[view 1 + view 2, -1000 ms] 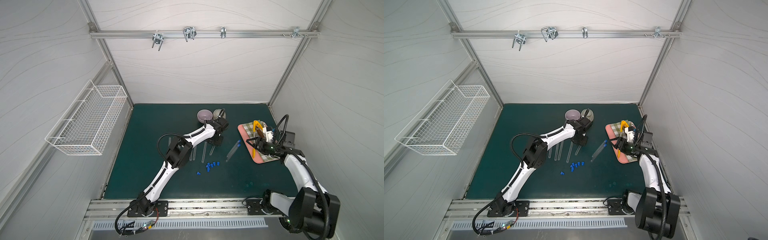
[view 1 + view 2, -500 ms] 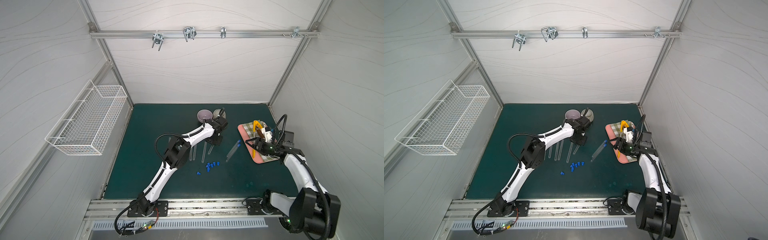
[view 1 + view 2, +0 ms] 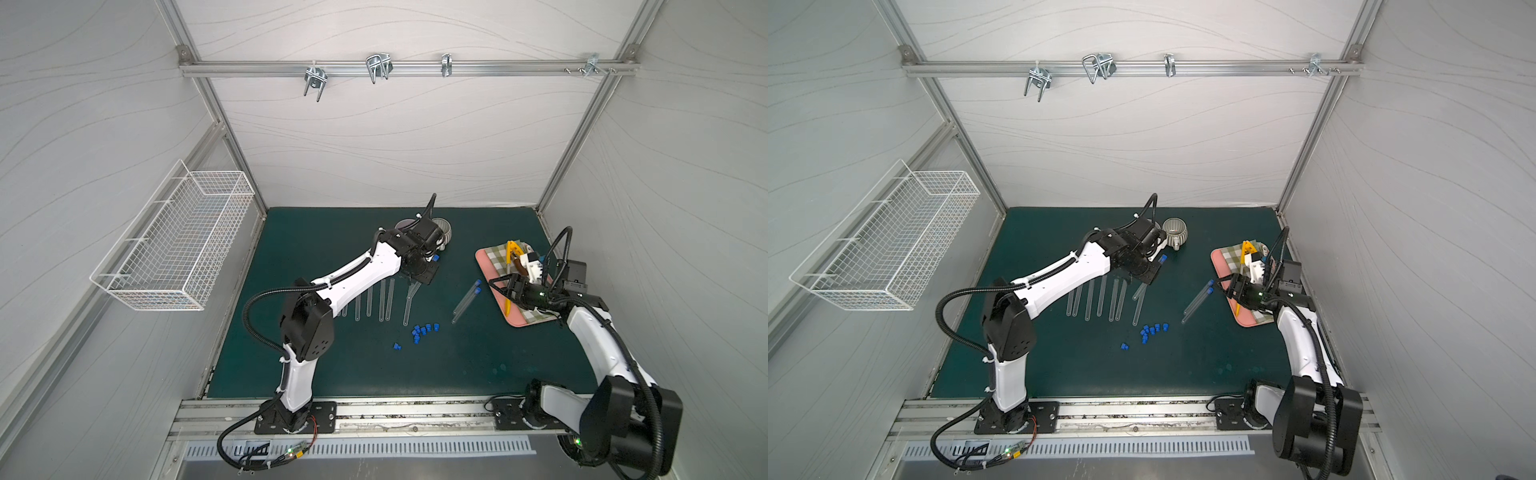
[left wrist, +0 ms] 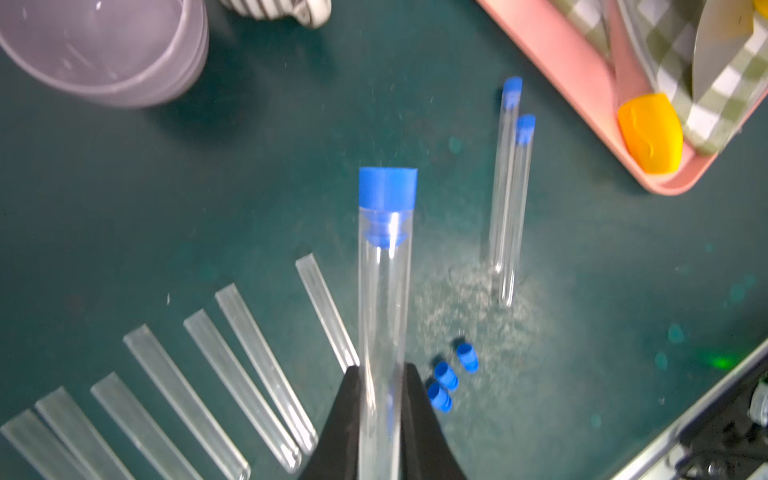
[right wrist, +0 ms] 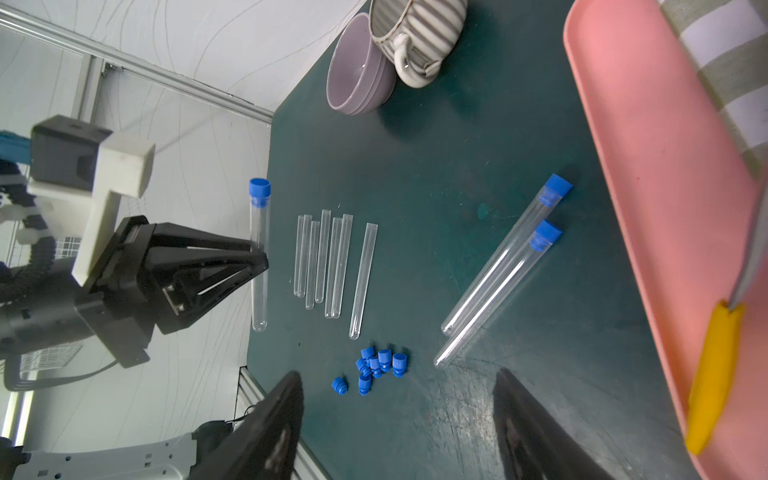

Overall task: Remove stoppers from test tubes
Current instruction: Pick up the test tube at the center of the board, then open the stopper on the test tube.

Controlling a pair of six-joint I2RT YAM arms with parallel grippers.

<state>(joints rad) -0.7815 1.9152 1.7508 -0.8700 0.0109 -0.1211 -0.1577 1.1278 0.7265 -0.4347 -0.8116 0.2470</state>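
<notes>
The held test tube (image 4: 384,299) could swivel or slip when its stopper (image 4: 387,187) is pulled, because the closed left fingers (image 4: 351,415) pinch its smooth wall about mid-length, well back from the plug. It hangs above the counter (image 3: 332,365) at far centre, just right of the open tubes (image 5: 322,257). Its long axis runs near-to-far, stopper end pointing far and slightly right. The right fingers (image 5: 282,415), spread and empty, hover by the pink tray (image 5: 631,166). Reaching across could nudge the two stoppered tubes (image 5: 500,262) lying between.
</notes>
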